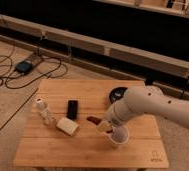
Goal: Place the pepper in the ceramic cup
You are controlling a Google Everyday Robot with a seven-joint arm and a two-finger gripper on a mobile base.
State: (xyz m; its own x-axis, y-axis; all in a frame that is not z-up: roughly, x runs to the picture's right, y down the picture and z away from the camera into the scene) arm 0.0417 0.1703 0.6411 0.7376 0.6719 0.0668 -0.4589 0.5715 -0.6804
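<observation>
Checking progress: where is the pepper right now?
The pepper is pinched in the shut claw above the right half of the table, just picture-left of the white cup.

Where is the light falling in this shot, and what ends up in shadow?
Camera view: soft, warm light falls on the table, while the background behind it is almost black. Camera view: the claw, shut on the pepper just left of the cup, looks dimmer under the pale arm. Camera view: no glare shows on anything.
</observation>
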